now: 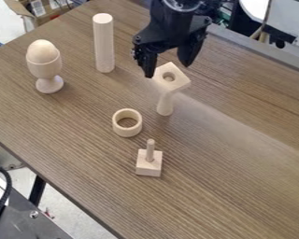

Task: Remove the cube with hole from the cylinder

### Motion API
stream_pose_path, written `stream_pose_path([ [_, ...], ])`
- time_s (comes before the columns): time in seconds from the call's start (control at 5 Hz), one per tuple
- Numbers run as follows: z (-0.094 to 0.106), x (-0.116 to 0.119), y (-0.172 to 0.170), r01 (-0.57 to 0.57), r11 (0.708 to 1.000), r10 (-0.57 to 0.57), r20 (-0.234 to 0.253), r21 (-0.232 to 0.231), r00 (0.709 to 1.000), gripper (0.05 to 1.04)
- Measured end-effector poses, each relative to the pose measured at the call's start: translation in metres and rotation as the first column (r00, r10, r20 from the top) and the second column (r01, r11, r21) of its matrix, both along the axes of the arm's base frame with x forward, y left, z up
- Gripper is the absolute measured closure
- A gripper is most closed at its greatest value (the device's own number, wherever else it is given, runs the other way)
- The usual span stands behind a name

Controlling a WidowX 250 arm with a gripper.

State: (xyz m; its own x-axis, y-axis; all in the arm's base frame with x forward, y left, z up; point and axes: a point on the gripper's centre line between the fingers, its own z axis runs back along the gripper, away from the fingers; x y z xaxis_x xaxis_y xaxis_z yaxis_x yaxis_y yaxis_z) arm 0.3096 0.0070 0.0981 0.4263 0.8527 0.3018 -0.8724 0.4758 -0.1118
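Seemingly at the grasping step, the wide-spread black claw must next close on the holed pale-wood cube, then lift it off the pale wooden cylinder.

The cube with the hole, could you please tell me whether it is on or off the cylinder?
On: the cube sits atop the upright cylinder, at its upper end.

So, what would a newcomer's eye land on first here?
Probably the open black gripper hanging in from the top edge, close by the pale cube with a hole perched on a slim cylinder. Next would likely come the wooden egg sitting in its cup at the upper left, with the tall plain rod standing to its right.
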Motion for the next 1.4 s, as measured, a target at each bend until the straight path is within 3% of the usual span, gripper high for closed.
stream_pose_path([
  [0.6, -0.011, -0.001, -0.0039, 0.005, 1.0, -0.005, -0.036, -0.014, 0.999, 0.084],
  [0.8, -0.0113, -0.0012, -0.0048, 0.001, 1.0, -0.002, -0.037, -0.02, 0.999, 0.12],
  [1.0, -0.0147, -0.0042, -0.005, -0.027, 0.999, 0.026, -0.041, -0.031, 0.999, 0.294],
  [1.4, -0.0147, -0.0052, -0.0044, -0.054, 0.998, 0.052, -0.041, -0.029, 0.998, 0.296],
])
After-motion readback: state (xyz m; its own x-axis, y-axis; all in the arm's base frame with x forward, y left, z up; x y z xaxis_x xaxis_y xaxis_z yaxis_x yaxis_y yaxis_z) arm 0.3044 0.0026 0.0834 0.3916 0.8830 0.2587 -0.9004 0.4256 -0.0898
